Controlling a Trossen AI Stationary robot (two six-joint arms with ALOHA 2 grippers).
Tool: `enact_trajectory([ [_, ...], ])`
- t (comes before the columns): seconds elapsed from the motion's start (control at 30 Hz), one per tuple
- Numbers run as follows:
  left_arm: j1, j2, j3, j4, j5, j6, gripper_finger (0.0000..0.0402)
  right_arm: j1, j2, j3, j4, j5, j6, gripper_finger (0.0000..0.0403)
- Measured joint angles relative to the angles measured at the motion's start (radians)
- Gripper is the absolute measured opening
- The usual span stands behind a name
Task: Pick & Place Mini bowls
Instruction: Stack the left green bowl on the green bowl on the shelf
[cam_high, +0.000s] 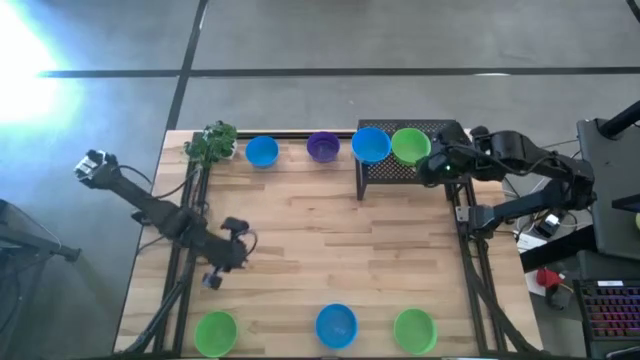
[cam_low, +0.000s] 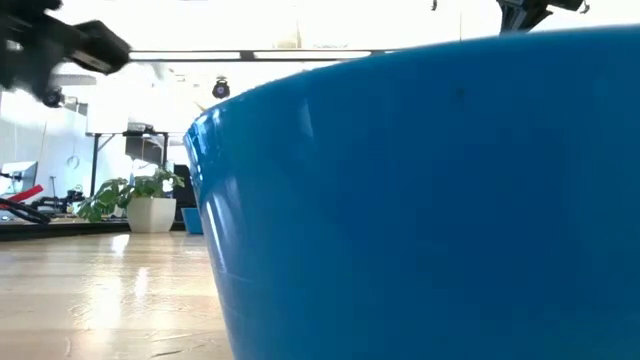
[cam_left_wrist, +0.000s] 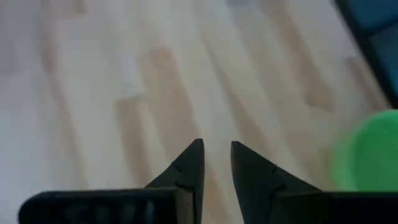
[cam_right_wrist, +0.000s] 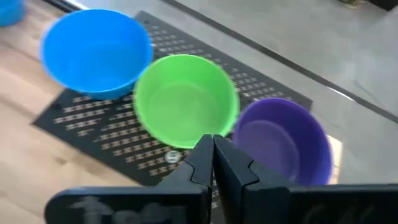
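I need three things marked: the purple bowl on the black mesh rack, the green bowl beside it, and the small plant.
purple bowl (cam_right_wrist: 283, 140): right wrist view, inner floor.
green bowl (cam_right_wrist: 185, 102): right wrist view, middle of the inside.
plant (cam_high: 213, 143): high view, leaves.

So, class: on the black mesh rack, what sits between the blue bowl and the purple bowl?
A green bowl sits between the blue bowl and the purple bowl on the black mesh rack, shown in the right wrist view.
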Motion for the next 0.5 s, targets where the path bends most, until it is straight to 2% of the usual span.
enact_trajectory([
  [0.27, -0.193, 0.019, 0.0, 0.0, -0.031, -0.237, 0.0074, 0.136, 0.0, -0.05, 0.093, -0.001, 0.003, 0.0008],
  [0.5, -0.276, 0.103, -0.001, 0.051, -0.041, -0.341, 0.0074, 0.193, 0.0, -0.084, 0.146, -0.001, 0.001, 0.0008],
])
